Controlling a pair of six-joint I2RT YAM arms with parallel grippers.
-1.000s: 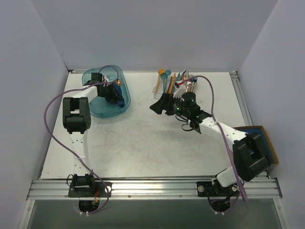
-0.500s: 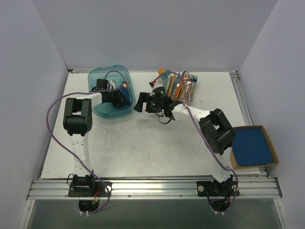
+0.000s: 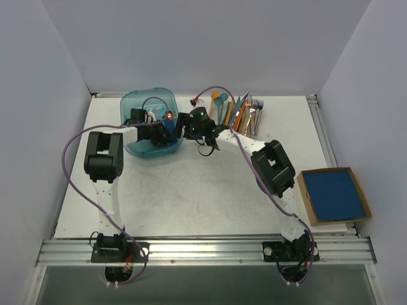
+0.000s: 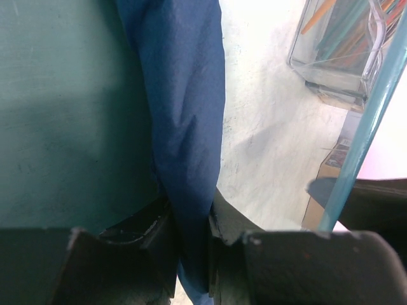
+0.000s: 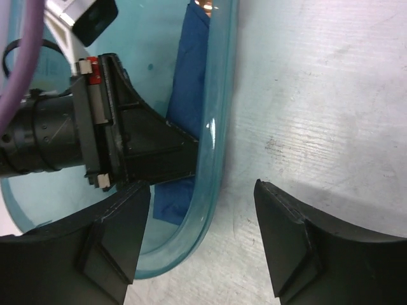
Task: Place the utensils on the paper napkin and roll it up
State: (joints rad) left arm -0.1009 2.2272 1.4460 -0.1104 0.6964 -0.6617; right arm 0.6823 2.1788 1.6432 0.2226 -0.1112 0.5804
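From above, the left end effector (image 3: 162, 129) reaches into a teal bowl (image 3: 147, 91) at the back left of the counter (image 3: 191, 197). The right end effector (image 3: 183, 129) sits close against the bowl's right rim. Just to its right stands a clear cutlery holder (image 3: 236, 114) full of mixed coloured pieces. A cardboard box (image 3: 304, 190) holding blue sheets lies well apart, at the right edge.

The left wrist camera shows the left end effector (image 4: 191, 222) clamped on the paper napkin (image 4: 184, 114). The napkin is a dark blue, crumpled length running away from the fingers (image 4: 152, 235) over the bowl's teal floor (image 4: 63, 127). The holder (image 4: 343, 51) shows beyond, on the counter.

On the right wrist camera, the right end effector (image 5: 203, 222) has its fingers (image 5: 121, 229) spread wide apart, gripping nothing. One finger is over the bowl and the other over the bare counter (image 5: 318, 95), with the bowl's rim (image 5: 219, 95) between them. Inside the rim, the black left end effector (image 5: 172, 155) pinches the napkin (image 5: 191, 82). A copper-coloured tip (image 5: 205, 5) peeks out at the napkin's far end, too small to tell what it is.
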